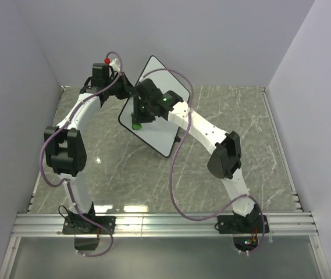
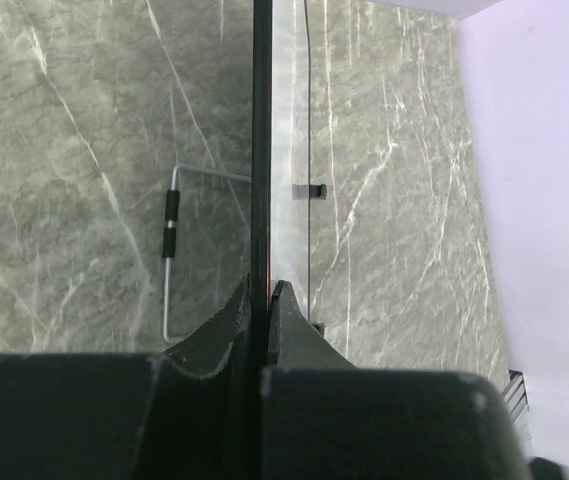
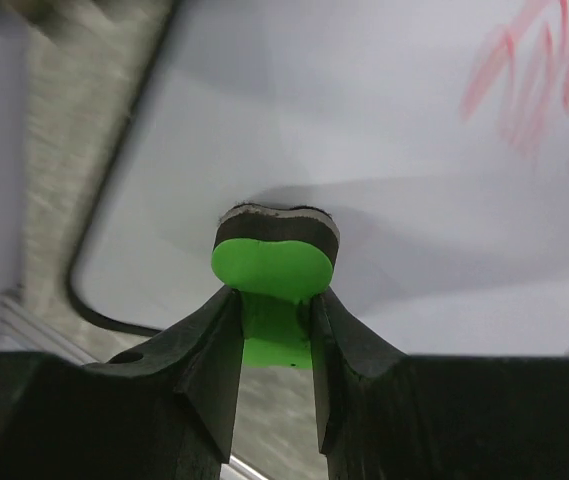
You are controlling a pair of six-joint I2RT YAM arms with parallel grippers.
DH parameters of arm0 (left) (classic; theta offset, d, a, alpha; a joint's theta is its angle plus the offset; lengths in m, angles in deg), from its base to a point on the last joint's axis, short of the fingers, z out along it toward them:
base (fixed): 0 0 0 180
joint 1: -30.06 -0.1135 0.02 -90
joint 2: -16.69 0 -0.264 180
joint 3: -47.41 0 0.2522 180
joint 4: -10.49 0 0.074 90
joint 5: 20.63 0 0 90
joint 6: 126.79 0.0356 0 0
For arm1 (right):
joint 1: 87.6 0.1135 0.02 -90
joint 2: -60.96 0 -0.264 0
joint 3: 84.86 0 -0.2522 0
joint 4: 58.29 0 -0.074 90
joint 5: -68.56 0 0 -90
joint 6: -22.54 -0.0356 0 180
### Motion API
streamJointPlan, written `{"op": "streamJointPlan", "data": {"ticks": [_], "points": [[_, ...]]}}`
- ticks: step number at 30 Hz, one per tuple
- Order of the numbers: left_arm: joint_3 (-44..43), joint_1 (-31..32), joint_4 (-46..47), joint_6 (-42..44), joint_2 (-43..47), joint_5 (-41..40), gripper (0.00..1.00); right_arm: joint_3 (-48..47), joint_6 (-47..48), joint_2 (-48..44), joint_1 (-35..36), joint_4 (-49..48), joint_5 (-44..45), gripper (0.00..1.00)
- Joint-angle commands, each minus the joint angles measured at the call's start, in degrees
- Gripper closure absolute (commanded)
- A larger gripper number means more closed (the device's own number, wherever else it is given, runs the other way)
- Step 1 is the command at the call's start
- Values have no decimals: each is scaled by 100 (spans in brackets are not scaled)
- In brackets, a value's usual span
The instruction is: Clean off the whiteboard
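Above the far middle of the surface (image 1: pixel 241 133), your left gripper (image 2: pixel 261 292) pinched the tilted whiteboard (image 1: pixel 156 136) by its thin black edge; your right gripper (image 3: pixel 274 302) clamped a green eraser (image 3: pixel 272 268), felt pressed to the white face, red scribbles (image 3: pixel 539 90) lying apart from it.

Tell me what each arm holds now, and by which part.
The left jaws pinch the whiteboard by its thin edge; the right jaws hold the green eraser by its green body.

Grey-green veined marble table (image 1: pixel 241 116); aluminium rails (image 1: pixel 153 224) along near edge.
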Motion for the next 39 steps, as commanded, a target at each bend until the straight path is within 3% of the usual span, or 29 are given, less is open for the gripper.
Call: {"op": "streamJointPlan", "data": {"ticks": [1, 9, 18, 24, 34, 39], "points": [[432, 483, -896, 486, 63, -268, 100, -536, -182, 359, -44, -733, -24, 100], [345, 483, -1010, 574, 204, -303, 100, -2, -446, 658, -457, -162, 125, 100], [310, 483, -993, 566, 221, -207, 100, 685, -419, 791, -880, 621, 961, 100], [257, 483, -1010, 548, 116, -93, 100, 150, -296, 782, -871, 428, 479, 100], [450, 500, -940, 495, 204, 13, 100, -808, -586, 553, -642, -828, -725, 100], [599, 562, -870, 504, 327, 83, 100, -958, -736, 535, -634, -1286, -832, 100]]}}
